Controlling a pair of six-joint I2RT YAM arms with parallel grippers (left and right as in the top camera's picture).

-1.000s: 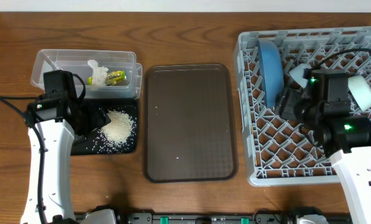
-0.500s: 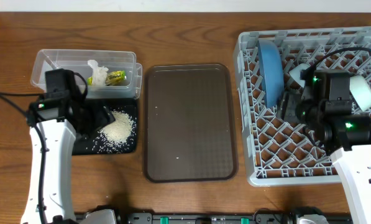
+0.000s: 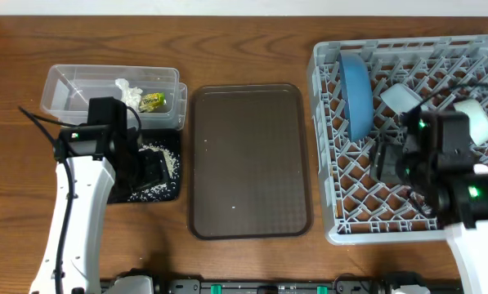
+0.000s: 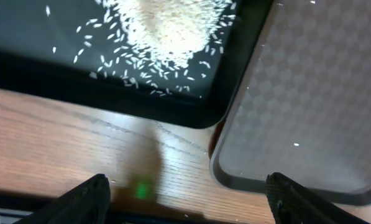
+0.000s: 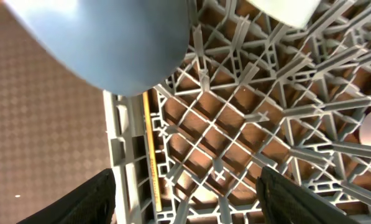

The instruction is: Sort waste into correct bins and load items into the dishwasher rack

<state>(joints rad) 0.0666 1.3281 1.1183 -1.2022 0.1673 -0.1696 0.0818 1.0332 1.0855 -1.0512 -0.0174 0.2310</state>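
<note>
Most of the rice [image 4: 166, 31] lies heaped in the black tray [image 4: 48, 68], wrapper [image 3: 152, 101] and tissue [image 3: 129, 91] in the clear tub [image 3: 72, 82] beside it. My left gripper [image 4: 191, 196] hangs over the tray's edge, fingers apart, empty. My right gripper [image 5: 188, 193], likewise spread, hovers over the rack [image 5: 126, 155] by the plate [image 5: 123, 43] and chopstick [image 5: 149, 149]. Sorting looks done to me; next, lift both arms clear.

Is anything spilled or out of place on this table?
Rice is spread loosely in the black tray, with grains strewn well beyond the heap. A few white specks on the brown tray may be stray grains; too small to tell. Nothing else stands out.
</note>
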